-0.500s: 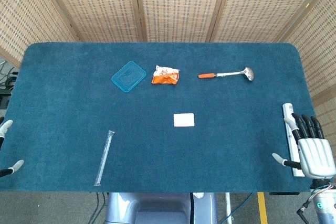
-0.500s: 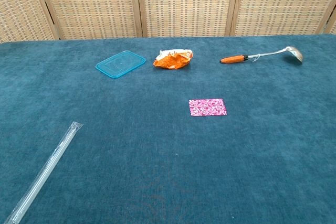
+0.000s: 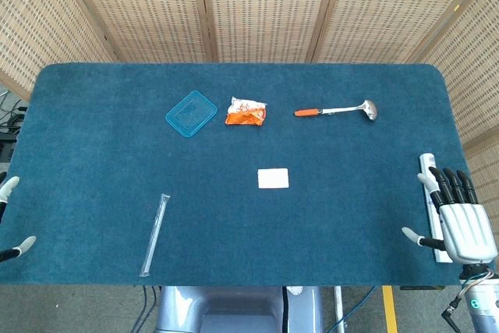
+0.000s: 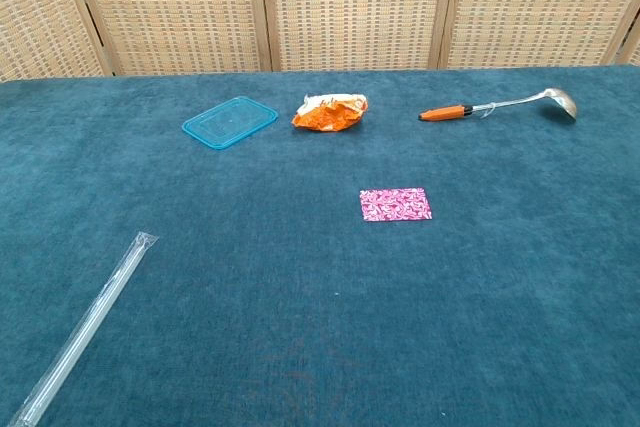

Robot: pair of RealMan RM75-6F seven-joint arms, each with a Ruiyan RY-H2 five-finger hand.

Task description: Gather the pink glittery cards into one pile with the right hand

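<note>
Your right robot hand (image 3: pixel 463 226) sits at the lower right of the head view, fingers spread, holding nothing. It's at the bench (image 3: pixel 93 146) edge, beside a white strip there. Your left robot hand (image 3: pixel 9 220) only peeks in at the lower left edge; can't tell if it's open or closed.

The pink glittery cards (image 4: pixel 395 204) lie near the middle of the chest view, flat on the blue bench. They look like one neat pile already, tho I can't tell how many there are.

So the step looks like start or end, prob. nothing in reach yet. Next move: bring the right robot hand left and up toward the cards, low and slow, fingers flat to slide them.
</note>
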